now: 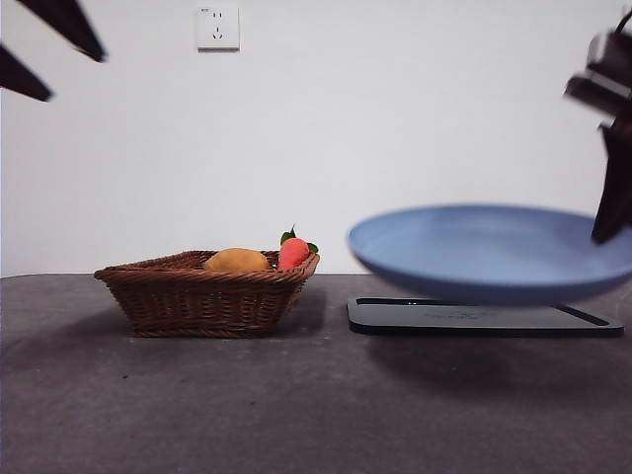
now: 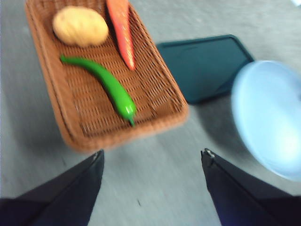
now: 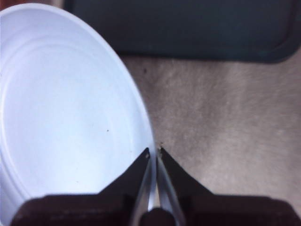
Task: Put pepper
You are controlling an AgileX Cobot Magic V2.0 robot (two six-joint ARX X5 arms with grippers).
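The green pepper (image 2: pixel 110 88) lies in the wicker basket (image 2: pixel 155 82), seen in the left wrist view; in the front view the basket's wall (image 1: pixel 202 296) hides it. My left gripper (image 2: pixel 153 160) is open and empty, above the table beside the basket; it shows as black tips at the front view's top left (image 1: pixel 44 49). My right gripper (image 3: pixel 154 151) is shut on the rim of a light blue plate (image 3: pixel 66 108). It holds the plate (image 1: pixel 494 252) in the air above a dark board (image 1: pixel 484 316), gripper at the right (image 1: pixel 612 207).
An orange-yellow potato (image 1: pixel 237 260) and a red carrot with green leaves (image 1: pixel 293 252) lie in the basket; they also show in the left wrist view, the yellow one (image 2: pixel 80 26) and the red one (image 2: pixel 122 30). The dark board (image 2: pixel 204 63) lies right of the basket.
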